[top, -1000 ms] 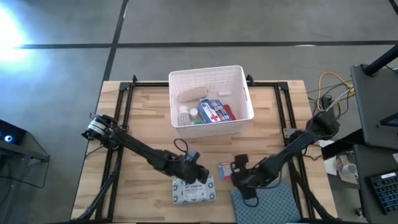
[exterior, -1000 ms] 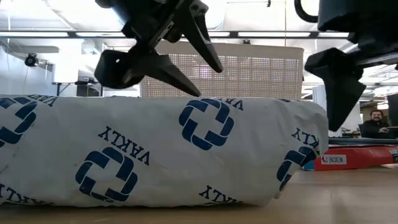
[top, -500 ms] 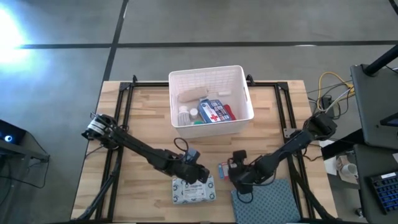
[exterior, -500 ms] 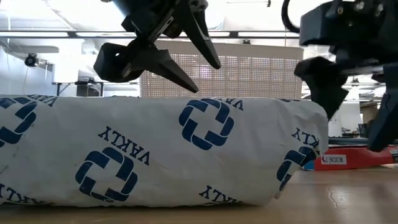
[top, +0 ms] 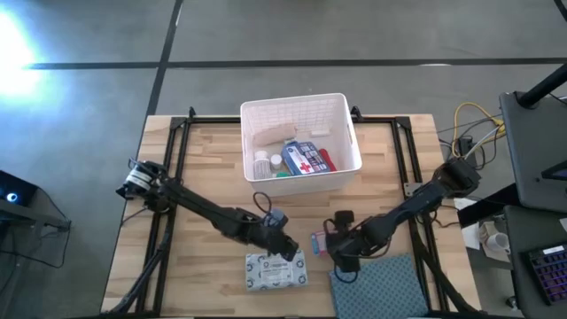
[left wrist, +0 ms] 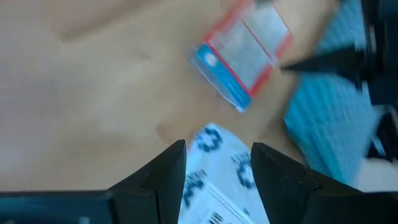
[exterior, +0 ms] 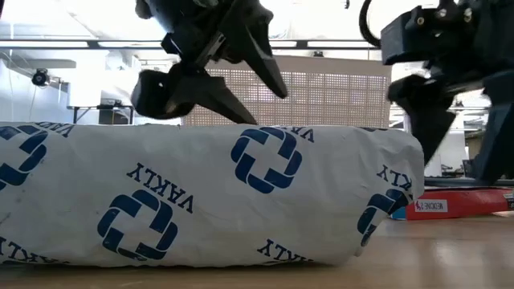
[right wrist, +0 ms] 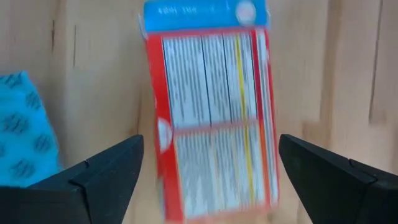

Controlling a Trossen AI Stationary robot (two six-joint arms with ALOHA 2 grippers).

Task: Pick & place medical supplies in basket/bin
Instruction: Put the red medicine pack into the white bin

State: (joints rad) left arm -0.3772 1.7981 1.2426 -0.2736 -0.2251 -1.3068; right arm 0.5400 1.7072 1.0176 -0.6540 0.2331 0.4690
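With several supplies already in the basket (top: 301,111), the empty, open left gripper (top: 282,247) hovers over the white packet (top: 275,271) and the wide-open right gripper (top: 341,251) straddles a red-and-blue box (right wrist: 208,115), both items yet to be binned.

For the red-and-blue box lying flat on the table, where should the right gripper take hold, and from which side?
From straight above, across its two long red edges. The box lies flat on bare wood, printed face up, with both long sides free. The right gripper is open, its fingers wider apart than the box, so it would likely close on the narrow width. The blue cloth sits apart from the box.
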